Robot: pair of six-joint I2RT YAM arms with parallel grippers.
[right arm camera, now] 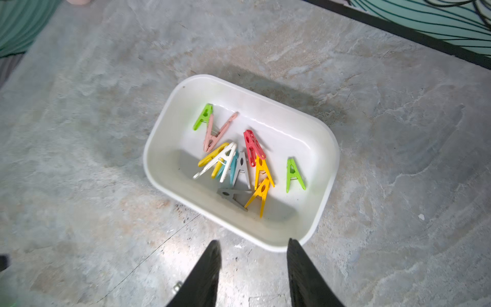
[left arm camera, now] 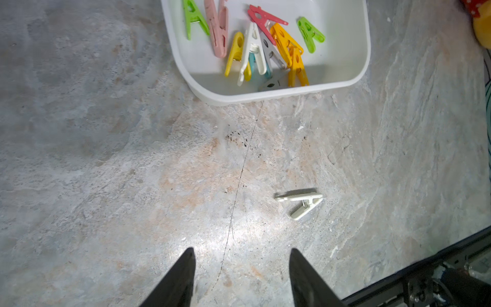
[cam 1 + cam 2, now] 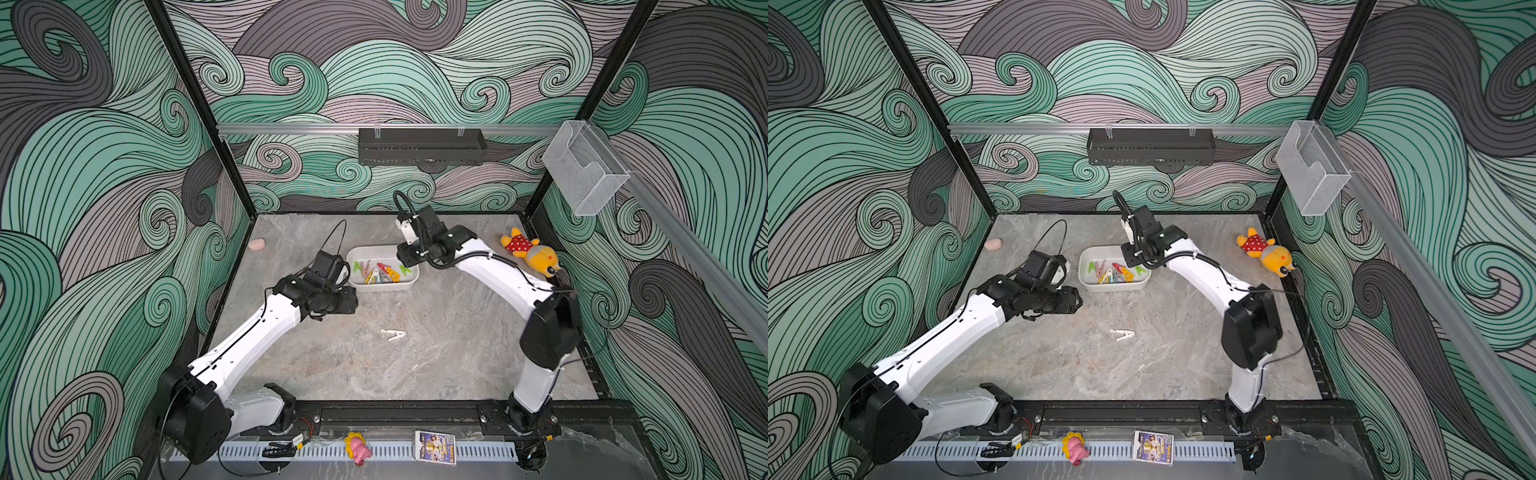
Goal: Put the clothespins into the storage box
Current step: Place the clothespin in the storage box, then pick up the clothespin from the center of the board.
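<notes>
Because likely light, stiff and slick, pinch the white clothespin (image 2: 300, 197), on the counter (image 2: 106, 159) apart from the storage box (image 2: 265, 97), across its sides with released, empty left claw (image 2: 241, 251), not equally released right claw (image 1: 253, 241).

Storage box (image 1: 279, 127): glossy white plastic. Clothespins (image 1: 253, 144): smooth coloured plastic. Table (image 1: 106, 133): matt, stone-look surface.

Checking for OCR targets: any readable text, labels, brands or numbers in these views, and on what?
No text can be read in any view.
On the card pack at the near edge: colourful print, too blurred to read.
On the clothespins and the storage box: no markings visible.
</notes>
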